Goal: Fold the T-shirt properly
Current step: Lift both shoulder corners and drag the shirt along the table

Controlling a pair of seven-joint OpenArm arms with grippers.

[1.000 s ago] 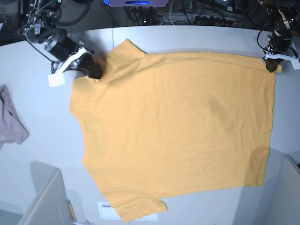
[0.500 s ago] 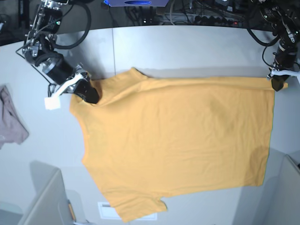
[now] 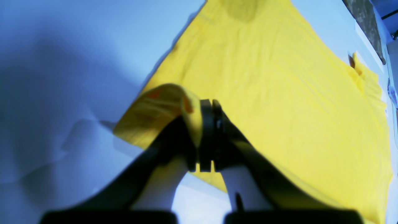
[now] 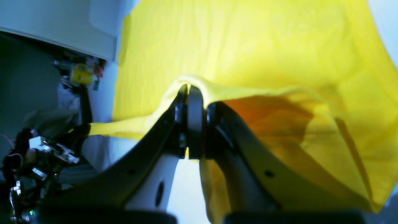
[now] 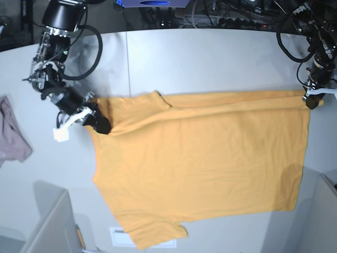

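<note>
On the far left, the right end effector (image 5: 100, 124) is clamped on the shoulder edge of the T-shirt (image 5: 200, 168), which lies spread on the grey worktop (image 5: 210, 58). Far right, the left end effector (image 5: 311, 101) pinches the hem corner, so both lift one long edge together, presumably to fold it over.

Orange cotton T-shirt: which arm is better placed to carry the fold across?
Neither alone. The left gripper and right gripper each pinch a far-edge corner of the orange cotton T-shirt, so they probably move together.

T-shirt (image 5: 200, 163) far edge dragged nearer, folding
</note>
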